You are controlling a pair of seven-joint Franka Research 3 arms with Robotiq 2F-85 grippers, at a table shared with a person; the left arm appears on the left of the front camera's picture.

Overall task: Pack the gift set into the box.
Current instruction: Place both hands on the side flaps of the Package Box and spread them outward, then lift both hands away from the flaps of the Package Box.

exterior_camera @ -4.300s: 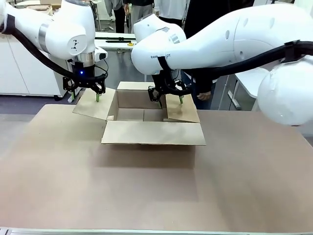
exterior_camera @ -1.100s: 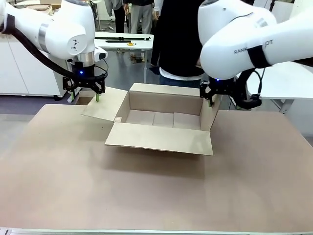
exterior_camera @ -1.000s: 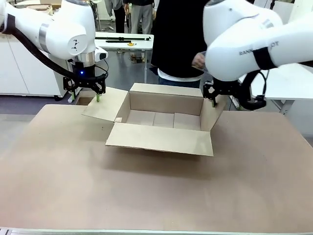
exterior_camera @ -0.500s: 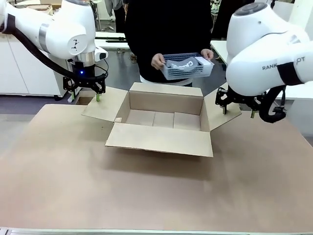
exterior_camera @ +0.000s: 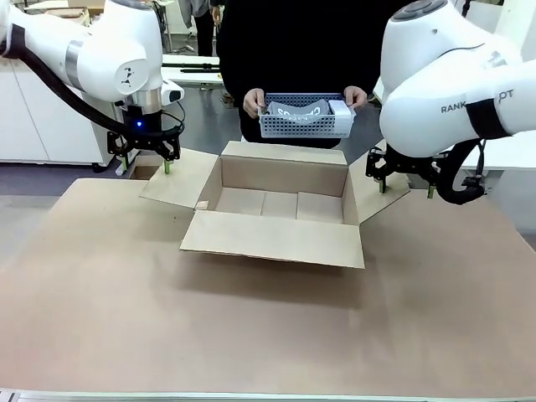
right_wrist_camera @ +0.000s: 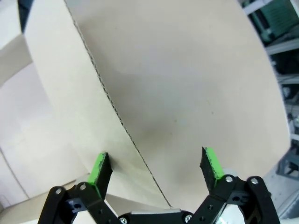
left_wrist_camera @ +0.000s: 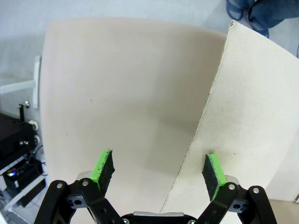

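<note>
The box (exterior_camera: 280,205) is seen open at table centre; the gift set (exterior_camera: 306,115) is held above its 12 o'clock wall by the person's hands (exterior_camera: 253,104). The left gripper (exterior_camera: 147,159), at the box's 10 o'clock, and the right gripper (exterior_camera: 406,180), at 2 o'clock, are spread wide, each straddling a side flap edge.

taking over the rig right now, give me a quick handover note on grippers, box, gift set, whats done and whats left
Left gripper: open, one pad pressing on the box's left flap, holding it out.
Right gripper: open, astride the right flap edge, holding it out.
Box: open on the table, inside bare.
Gift set: in the person's hands, held above the box's far wall.
Done: flaps spread.
Left: gift set goes into the box.
</note>
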